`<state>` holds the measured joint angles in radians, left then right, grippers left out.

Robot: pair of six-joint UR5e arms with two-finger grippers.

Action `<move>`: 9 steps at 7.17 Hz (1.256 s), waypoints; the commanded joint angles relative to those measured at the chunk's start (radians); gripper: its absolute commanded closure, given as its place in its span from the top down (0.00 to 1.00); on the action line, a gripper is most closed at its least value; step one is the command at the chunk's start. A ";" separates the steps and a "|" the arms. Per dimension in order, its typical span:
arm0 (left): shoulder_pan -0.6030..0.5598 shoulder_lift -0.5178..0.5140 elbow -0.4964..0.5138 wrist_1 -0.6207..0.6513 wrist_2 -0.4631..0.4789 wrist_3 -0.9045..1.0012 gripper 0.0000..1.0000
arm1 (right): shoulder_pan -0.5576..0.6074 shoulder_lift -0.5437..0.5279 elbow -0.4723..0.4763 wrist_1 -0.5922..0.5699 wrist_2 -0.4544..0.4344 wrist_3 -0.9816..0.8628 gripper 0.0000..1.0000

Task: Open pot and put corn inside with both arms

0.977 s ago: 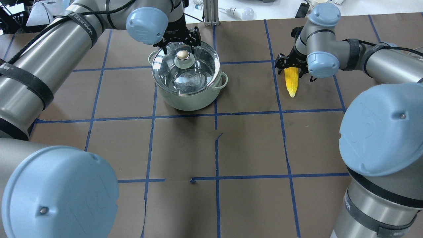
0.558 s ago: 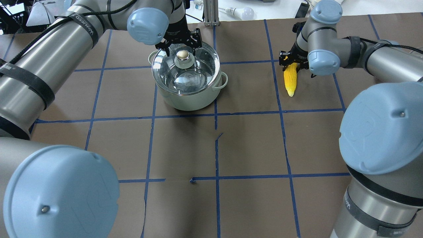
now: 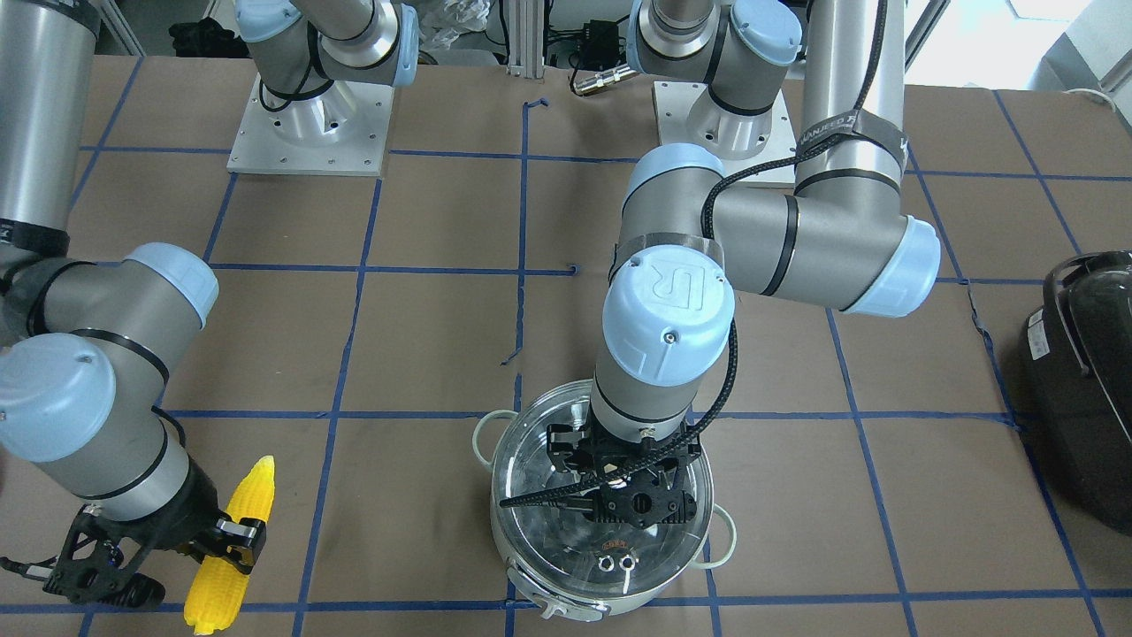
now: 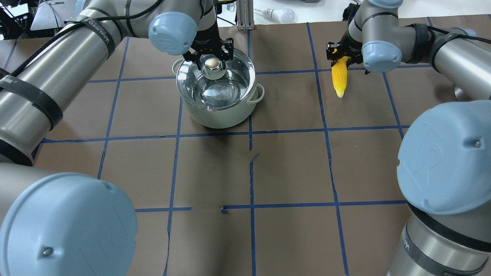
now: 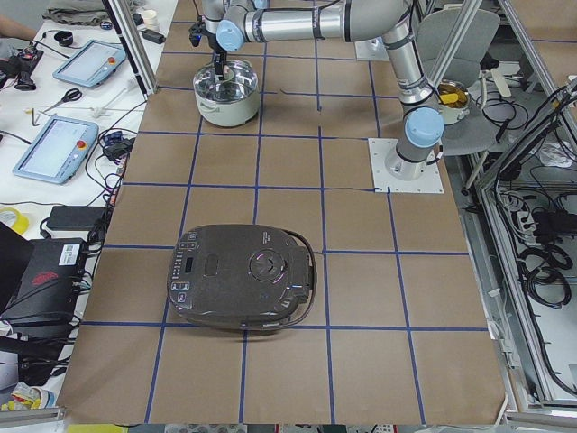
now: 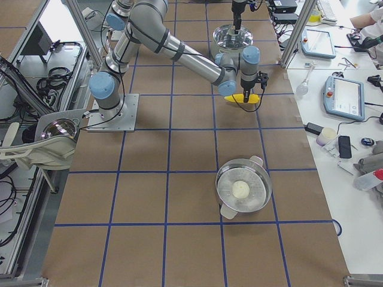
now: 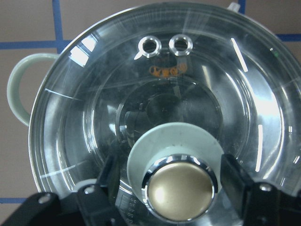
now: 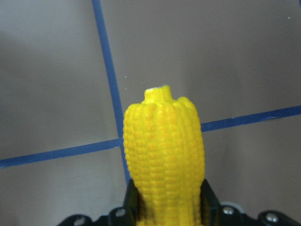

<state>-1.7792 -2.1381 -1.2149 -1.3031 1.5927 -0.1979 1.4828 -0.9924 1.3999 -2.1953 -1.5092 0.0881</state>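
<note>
Overhead exterior: right gripper (image 4: 339, 53), pinching the corn (image 4: 340, 78) that juts beyond its jaws, has risen. Left gripper (image 4: 212, 59) has held its height, jaws spread astride the still-lidded pot's (image 4: 218, 115) knob (image 4: 212, 66); lid-grasp seems imminent.

The left wrist view's bottom edge cuts off the lower part of the black fingers (image 7: 234, 183) flanking the beige metal knob, so it is unclear whether they press its pale collar. In the front-facing view the left gripper (image 3: 635, 506) and its wrist cover that knob on the clear glass lid (image 3: 539, 509). In the overhead view a light blue joint cap (image 4: 378, 57) sits beside the right gripper (image 4: 339, 56). The middle of the bright yellow tapered toy corn cob (image 4: 340, 78) is buried between its jaws. The large black appliance with a handle (image 3: 1083, 380) runs off the front-facing view's right edge. In the side views the round pale grey-white pot (image 5: 225, 95) is too small to show contact.
</note>
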 commanded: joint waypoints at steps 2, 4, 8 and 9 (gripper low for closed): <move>0.004 0.038 0.021 0.002 -0.031 0.000 0.00 | 0.085 -0.020 -0.114 0.112 -0.012 0.012 0.00; 0.087 0.082 0.037 -0.049 -0.020 0.006 0.00 | 0.173 -0.025 -0.139 0.112 -0.075 0.022 0.00; 0.370 0.148 -0.102 -0.117 -0.017 0.194 0.00 | 0.359 -0.017 -0.234 0.141 -0.095 0.143 0.00; 0.450 0.149 -0.153 -0.104 -0.017 0.307 0.00 | 0.408 0.003 -0.278 0.143 -0.095 0.212 0.00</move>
<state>-1.4154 -1.9951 -1.3136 -1.4160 1.5746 -0.0006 1.8295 -1.0081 1.1686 -2.0575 -1.6020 0.2307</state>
